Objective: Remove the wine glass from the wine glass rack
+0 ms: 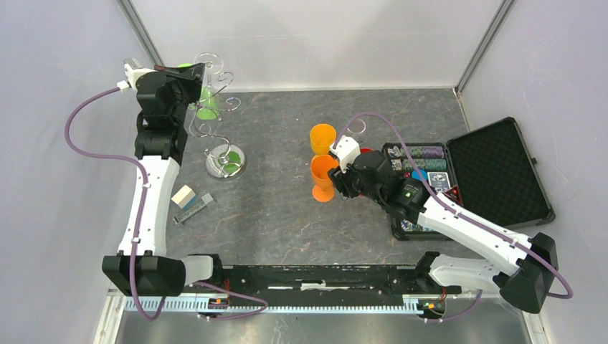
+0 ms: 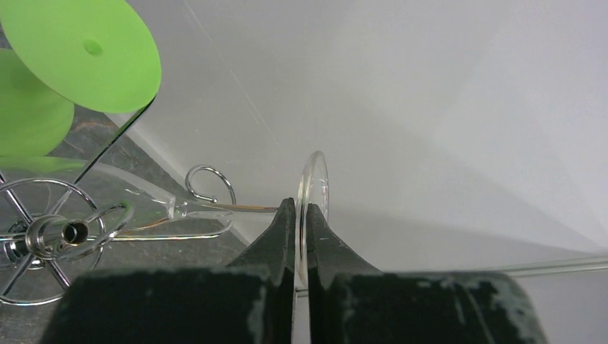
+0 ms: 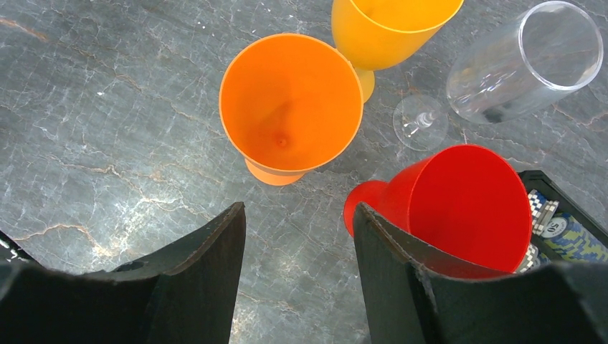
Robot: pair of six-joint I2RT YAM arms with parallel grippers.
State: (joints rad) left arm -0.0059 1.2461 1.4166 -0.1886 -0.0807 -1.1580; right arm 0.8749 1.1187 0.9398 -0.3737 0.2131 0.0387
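At rack (image 1: pixel 214 168), one clear glass (image 2: pixel 315 179), left gripper (image 2: pixel 300 209)

table (image 1: pixel 287 215) | wine glass rack (image 1: pixel 214 167) | two orange goblets (image 1: pixel 323 172) | open chip case (image 1: pixel 495 172) | small boxes (image 1: pixel 185 196)

rack (image 2: pixel 44 234): polished metal wire; wine glass (image 2: pixel 315 188): clear glossy glass; orange cup (image 3: pixel 290 107): smooth plastic; bench (image 3: pixel 107 143): matt veined grey.

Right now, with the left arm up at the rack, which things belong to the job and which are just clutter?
Job: left gripper, shut on the foot of the clear wine glass; wine glass rack; green glasses hanging on it.
Lying about: orange goblet; yellow goblet; red cup; second clear glass; poker chip case; small blocks; right gripper, open above the goblets.
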